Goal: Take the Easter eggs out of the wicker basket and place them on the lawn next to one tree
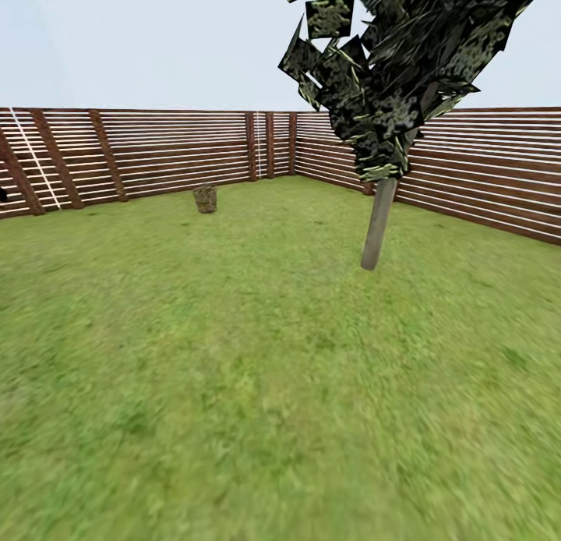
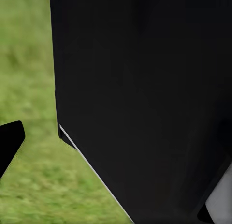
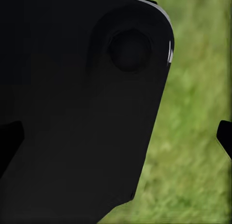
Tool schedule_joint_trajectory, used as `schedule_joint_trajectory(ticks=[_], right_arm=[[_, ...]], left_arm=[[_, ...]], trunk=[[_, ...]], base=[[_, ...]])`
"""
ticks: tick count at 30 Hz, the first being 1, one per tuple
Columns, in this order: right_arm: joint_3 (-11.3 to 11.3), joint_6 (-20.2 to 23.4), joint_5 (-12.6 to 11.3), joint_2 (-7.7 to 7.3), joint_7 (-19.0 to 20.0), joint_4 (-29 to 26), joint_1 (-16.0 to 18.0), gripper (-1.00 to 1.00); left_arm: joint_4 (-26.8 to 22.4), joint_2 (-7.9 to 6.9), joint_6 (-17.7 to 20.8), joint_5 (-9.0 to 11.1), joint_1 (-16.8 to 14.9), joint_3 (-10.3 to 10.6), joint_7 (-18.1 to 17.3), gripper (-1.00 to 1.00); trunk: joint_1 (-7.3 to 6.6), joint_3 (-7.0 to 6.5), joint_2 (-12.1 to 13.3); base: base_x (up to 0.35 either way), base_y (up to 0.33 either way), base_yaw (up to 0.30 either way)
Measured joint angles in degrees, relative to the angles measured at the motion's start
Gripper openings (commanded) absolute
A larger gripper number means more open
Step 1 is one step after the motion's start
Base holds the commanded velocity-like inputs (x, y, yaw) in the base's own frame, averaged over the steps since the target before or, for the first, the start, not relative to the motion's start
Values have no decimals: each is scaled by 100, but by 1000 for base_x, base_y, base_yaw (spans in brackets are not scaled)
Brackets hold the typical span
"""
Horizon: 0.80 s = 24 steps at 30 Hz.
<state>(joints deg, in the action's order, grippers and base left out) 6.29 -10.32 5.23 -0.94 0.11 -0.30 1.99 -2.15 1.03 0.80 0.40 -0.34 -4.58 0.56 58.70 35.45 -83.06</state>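
Note:
Far off on the lawn (image 1: 257, 385), near the back fence, stands the small brown wicker basket (image 1: 205, 198). It is too distant to see inside, and the Easter eggs are hidden. A tree (image 1: 379, 223) with a pale grey trunk and dark blocky foliage stands at the right, nearer than the basket. In the right wrist view my right gripper (image 3: 116, 139) is open, one dark fingertip (image 3: 9, 141) at each side edge, with nothing between them. My left gripper (image 2: 113, 151) also looks open, one fingertip (image 2: 9, 144) showing at the frame's edge. Both hang over grass beside my black body.
A brown horizontal-slat fence (image 1: 156, 155) encloses the garden at the back and right, meeting in a corner behind the basket. Open grass stretches between me, the basket and the tree. My black body (image 2: 145, 98) blocks much of each wrist view.

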Motion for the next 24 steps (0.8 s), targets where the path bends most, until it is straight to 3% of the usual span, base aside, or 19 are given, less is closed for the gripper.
schedule_joint_trajectory(ticks=[24], right_arm=[[4, -8, 0, 2, -3, 0, 0, 100]], left_arm=[[0, 0, 0, 0, 0, 0, -1, 100]], trunk=[[0, 0, 0]], base=[[332, 0, 0]])
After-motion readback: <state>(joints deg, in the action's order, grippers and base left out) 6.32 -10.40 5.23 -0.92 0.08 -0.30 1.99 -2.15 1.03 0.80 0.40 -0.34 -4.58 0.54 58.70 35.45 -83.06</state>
